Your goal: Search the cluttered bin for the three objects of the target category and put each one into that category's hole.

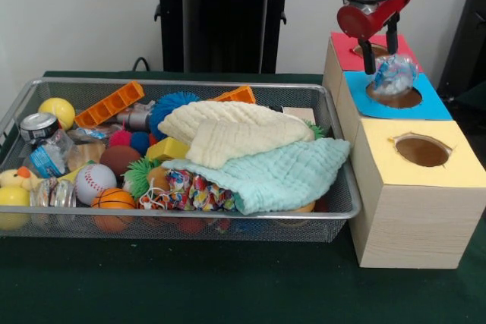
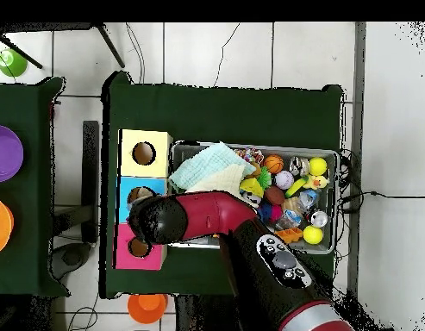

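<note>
Dark green cloth covers the table (image 1: 228, 286), with a pale wall behind it. On a row of three pale wooden boxes at the tray's 3 o'clock side in the front view, the blue-surround hole (image 1: 395, 97) sits between a red-surround hole (image 1: 370, 51) at its 12 o'clock and a yellow-surround hole (image 1: 422, 150) at its 5 o'clock. Directly over the blue one hangs the gripper (image 1: 381, 62), its two black fingers closed around a crumpled clear plastic container (image 1: 393, 74), whose lower edge is at the hole's rim. From above, the red arm (image 2: 215, 214) reaches over the blue box and partly hides the hole.

The wire-mesh tray (image 1: 182, 219) lies at 9 o'clock from the boxes, heaped with toys. A small clear bottle with a blue label (image 1: 48, 155) lies near its 9 o'clock end, beside a silver can (image 1: 38, 126) and a yellow ball (image 1: 58, 111). A cream cloth (image 1: 235, 133) and a mint cloth (image 1: 277, 174) cover the tray's 3 o'clock half; a baseball (image 1: 94, 182), a small basketball (image 1: 114, 201) and an orange block (image 1: 109, 104) lie among the rest
</note>
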{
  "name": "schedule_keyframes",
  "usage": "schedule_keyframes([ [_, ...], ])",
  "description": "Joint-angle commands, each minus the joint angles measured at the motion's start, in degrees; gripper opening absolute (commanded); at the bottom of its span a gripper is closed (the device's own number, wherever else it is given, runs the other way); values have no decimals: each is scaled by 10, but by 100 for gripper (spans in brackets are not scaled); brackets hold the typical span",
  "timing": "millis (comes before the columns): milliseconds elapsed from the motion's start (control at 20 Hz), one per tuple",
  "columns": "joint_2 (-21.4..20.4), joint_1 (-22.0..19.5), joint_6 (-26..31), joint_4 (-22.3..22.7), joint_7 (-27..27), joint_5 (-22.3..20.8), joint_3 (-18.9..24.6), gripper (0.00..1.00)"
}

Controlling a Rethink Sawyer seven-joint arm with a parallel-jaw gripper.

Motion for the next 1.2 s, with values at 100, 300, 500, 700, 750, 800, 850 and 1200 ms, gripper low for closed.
schedule_keyframes([
  [100,11,-14,-34,17,95,7,-5,100],
  [300,6,-14,-39,11,100,14,-2,100],
  [500,-2,-12,-41,7,102,14,-3,100],
  [700,-2,3,28,-11,88,-3,-32,100],
  [750,-8,4,40,-13,85,-8,-39,100],
  [800,-12,7,57,-18,80,-17,-51,100],
  [850,-17,8,71,-23,73,-26,-60,100],
  [1200,-52,-14,103,-37,28,-76,-95,100],
])
